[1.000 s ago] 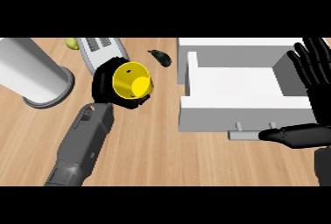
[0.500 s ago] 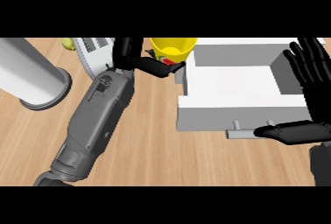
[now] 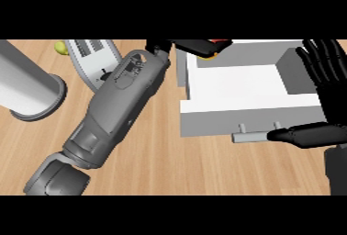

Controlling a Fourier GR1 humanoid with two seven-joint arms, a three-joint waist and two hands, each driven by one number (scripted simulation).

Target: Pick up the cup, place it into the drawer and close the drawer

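The yellow cup (image 3: pixel 208 54) shows only as a sliver of yellow and red at the top edge, over the far left corner of the open white drawer (image 3: pixel 237 82). My left hand (image 3: pixel 193 45) is shut on it and hides most of it, with the grey forearm stretching up from the lower left. My right hand (image 3: pixel 325 82) stands open at the drawer's right side, fingers up. Its thumb (image 3: pixel 301 136) lies next to the drawer's grey handle (image 3: pixel 252 137).
A tall grey cylinder (image 3: pixel 27 87) stands on the wooden counter at the left. A white slotted appliance (image 3: pixel 92 57) lies beside my left forearm, with a small yellow-green thing (image 3: pixel 61 47) behind it.
My left hand lifted the cup off the counter and carried it up and to the right, to the drawer's far left corner. The right hand has barely moved.
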